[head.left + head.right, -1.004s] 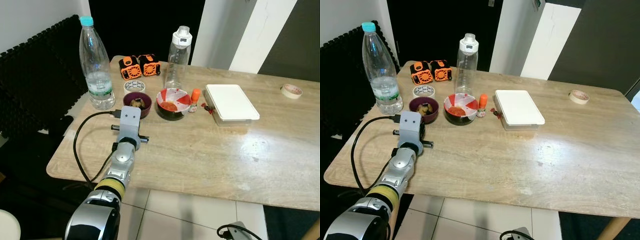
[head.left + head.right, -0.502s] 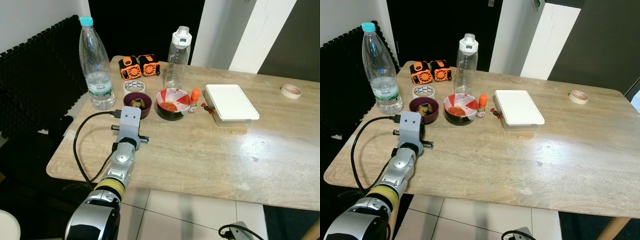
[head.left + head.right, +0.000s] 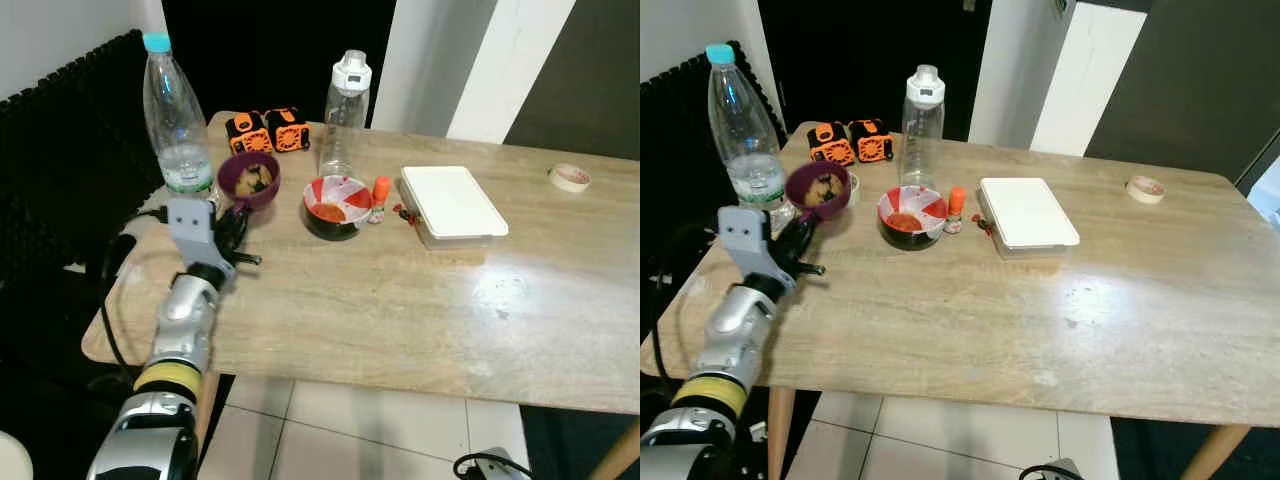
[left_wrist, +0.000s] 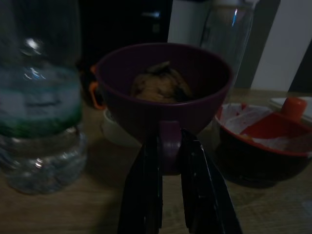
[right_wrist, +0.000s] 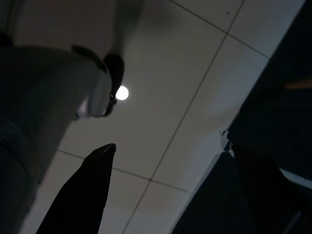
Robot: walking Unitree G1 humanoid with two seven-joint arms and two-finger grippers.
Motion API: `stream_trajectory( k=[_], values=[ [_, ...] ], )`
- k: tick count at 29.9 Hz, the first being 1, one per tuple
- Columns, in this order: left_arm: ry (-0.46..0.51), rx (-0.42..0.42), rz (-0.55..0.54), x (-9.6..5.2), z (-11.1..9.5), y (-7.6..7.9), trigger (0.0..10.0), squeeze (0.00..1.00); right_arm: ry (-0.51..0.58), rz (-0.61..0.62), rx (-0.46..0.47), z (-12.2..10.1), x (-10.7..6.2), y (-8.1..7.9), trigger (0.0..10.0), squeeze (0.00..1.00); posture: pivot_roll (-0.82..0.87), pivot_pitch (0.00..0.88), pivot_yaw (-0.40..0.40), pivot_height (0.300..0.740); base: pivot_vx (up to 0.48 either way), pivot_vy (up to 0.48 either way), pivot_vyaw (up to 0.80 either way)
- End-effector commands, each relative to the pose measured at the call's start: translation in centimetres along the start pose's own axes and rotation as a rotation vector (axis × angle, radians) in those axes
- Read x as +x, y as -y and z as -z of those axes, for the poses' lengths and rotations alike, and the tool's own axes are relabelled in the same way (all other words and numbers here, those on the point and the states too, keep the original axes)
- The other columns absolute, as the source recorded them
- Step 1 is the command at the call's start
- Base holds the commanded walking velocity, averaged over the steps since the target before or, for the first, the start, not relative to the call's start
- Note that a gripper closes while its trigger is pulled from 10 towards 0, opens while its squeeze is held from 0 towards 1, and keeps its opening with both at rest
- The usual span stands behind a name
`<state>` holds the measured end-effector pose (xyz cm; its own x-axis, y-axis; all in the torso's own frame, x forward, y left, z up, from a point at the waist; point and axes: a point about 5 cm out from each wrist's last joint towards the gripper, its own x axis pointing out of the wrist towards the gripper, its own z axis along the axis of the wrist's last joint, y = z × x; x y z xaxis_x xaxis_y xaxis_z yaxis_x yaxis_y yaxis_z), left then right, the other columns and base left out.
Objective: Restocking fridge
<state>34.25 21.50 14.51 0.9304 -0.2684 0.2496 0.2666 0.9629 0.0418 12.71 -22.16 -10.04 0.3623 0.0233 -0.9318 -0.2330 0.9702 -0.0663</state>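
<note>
I see the wooden worktop (image 3: 400,300) carrying everything. At its far left corner stands a tall water bottle (image 3: 172,110) with a blue cap, and a clear sports bottle (image 3: 342,110) stands by the far edge. A white lidded container (image 3: 452,203) lies toward the middle of the far edge. Two orange-black gadgets (image 3: 265,130) sit at the far edge between the bottles. A red-white bowl (image 3: 336,205) sits just in front of the sports bottle, with a small orange-capped bottle (image 3: 380,198) just beside it. My left claw (image 4: 169,146) is clenched on the rim tab of the purple bowl (image 3: 249,179) with food inside, holding it lifted above the worktop near the far left corner, just beside the water bottle. A tape roll (image 3: 570,177) lies by the far right corner. My right claw (image 5: 185,165) hangs over floor tiles, fingers spread apart.
</note>
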Motion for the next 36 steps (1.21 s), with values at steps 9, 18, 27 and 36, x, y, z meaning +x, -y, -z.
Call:
stream_trajectory(
  k=[9, 18, 27, 36],
  values=[
    [0.000, 0.017, 0.165, -3.1, -2.1, -3.3, 10.0, 0.00, 0.002, -0.019, -0.008, -0.4, 0.4, -1.8, 10.0, 0.00, 0.09, 0.018, -0.091, 0.740, 0.000, 0.000, 0.00],
    [-0.079, 0.068, -0.039, -7.7, -2.2, -8.8, 10.0, 0.00, 0.001, -0.026, -0.012, -0.3, 0.4, -2.0, 10.0, 0.00, 0.10, 0.023, -0.090, 0.740, 0.000, 0.000, 0.00],
    [-0.213, 0.091, -0.387, -12.4, -0.5, -13.0, 10.0, 0.00, 0.000, -0.020, -0.027, -0.3, 0.3, -1.4, 10.0, 0.00, 0.12, 0.015, -0.096, 0.740, 0.000, 0.000, 0.00],
    [-0.353, 0.017, -0.888, -18.5, 3.4, -14.4, 10.0, 0.00, 0.012, -0.006, -0.039, -1.0, 0.2, -0.3, 10.0, 0.00, 0.12, 0.007, -0.097, 0.740, 0.000, 0.000, 0.00]
  ],
)
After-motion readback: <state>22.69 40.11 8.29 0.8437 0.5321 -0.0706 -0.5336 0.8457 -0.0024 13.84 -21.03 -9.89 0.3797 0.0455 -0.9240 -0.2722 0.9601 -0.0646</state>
